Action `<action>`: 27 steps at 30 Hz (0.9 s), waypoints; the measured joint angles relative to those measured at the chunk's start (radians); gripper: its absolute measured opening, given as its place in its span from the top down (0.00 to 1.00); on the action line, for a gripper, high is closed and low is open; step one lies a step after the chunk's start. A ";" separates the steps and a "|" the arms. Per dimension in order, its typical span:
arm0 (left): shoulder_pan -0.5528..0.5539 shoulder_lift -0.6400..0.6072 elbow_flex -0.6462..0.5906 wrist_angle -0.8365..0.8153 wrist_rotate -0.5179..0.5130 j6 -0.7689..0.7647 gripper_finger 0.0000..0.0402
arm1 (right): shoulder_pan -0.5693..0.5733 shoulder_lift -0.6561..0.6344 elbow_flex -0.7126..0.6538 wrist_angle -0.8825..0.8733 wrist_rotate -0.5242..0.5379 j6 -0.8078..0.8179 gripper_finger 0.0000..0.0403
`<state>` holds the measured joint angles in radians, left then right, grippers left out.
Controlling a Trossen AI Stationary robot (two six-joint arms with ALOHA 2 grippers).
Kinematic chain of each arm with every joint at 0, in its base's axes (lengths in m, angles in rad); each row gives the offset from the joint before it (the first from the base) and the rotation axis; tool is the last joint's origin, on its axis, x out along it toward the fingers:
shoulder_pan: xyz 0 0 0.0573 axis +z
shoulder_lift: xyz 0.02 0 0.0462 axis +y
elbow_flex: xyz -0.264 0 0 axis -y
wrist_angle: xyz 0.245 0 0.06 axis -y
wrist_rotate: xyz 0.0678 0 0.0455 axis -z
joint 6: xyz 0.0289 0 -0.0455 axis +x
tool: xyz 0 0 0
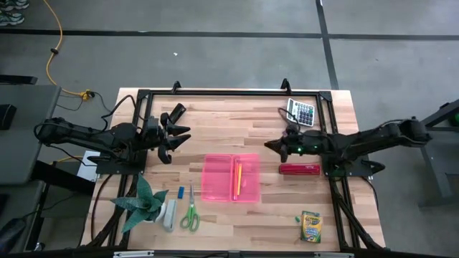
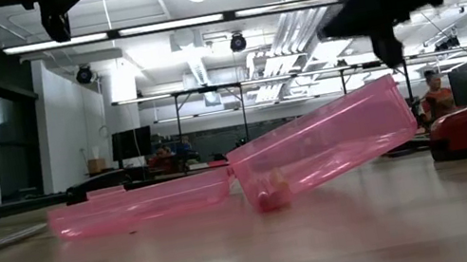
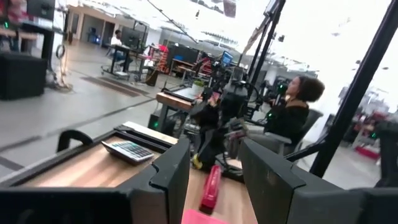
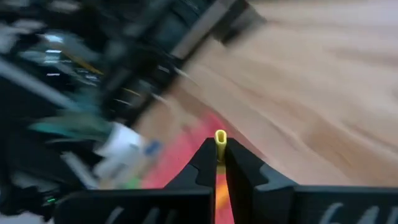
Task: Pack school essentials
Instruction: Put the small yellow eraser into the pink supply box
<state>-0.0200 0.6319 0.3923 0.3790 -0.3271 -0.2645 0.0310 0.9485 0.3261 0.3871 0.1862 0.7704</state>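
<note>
The pink pencil case (image 1: 231,178) lies open mid-table, with orange and yellow pencils (image 1: 237,179) inside. In the low view its lid (image 2: 327,141) tilts up. My right gripper (image 1: 271,146) hovers beyond the case's far right corner, shut on a yellow marker (image 4: 220,137). My left gripper (image 1: 176,136) waits open above the table's far left part; its wrist view shows its fingers apart (image 3: 214,162). Green-handled scissors (image 1: 190,215), a small blue eraser (image 1: 181,192) and the crayon box (image 1: 310,226) lie flat on the table near its front edge. My right gripper pinches the yellow marker between its two fingers. The marker's rounded yellow end (image 4: 220,134) pokes out just past the fingertips (image 4: 233,155), and an orange-yellow strip shows in the slit between them. The marker is lifted clear of the table.
A red stapler (image 1: 299,169) lies right of the case, under the right arm. A calculator (image 1: 302,112) sits at the far right. The green potted plant (image 1: 143,204) and a grey-white piece (image 1: 168,215) stand at the near left. A black frame (image 1: 215,92) rims the table.
</note>
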 joint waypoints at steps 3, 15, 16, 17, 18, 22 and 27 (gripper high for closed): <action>0.000 0.010 0.000 0.016 0.005 -0.031 0.67 | 0.028 0.000 0.052 0.068 0.005 -0.167 1.00; 0.000 0.060 0.000 0.045 0.037 -0.039 0.67 | 0.043 -0.001 0.199 0.062 -0.014 -0.437 1.00; 0.000 0.060 0.000 0.045 0.037 -0.035 0.67 | 0.043 -0.001 0.199 0.060 -0.015 -0.436 1.00; 0.000 0.059 0.000 0.046 0.037 -0.029 0.67 | 0.043 -0.001 0.199 0.058 -0.015 -0.434 1.00; 0.000 0.059 0.000 0.046 0.037 -0.020 0.67 | 0.043 -0.001 0.199 0.058 -0.015 -0.434 1.00; 0.000 0.059 0.000 0.046 0.037 -0.013 0.67 | 0.043 -0.001 0.199 0.058 -0.024 -0.434 1.00; 0.000 0.059 0.000 0.046 0.037 -0.012 0.67 | 0.043 0.000 0.199 0.058 -0.040 -0.430 1.00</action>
<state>-0.0200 0.6910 0.3923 0.4248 -0.2905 -0.2768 0.0742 0.9489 0.5255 0.4451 0.1458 0.3401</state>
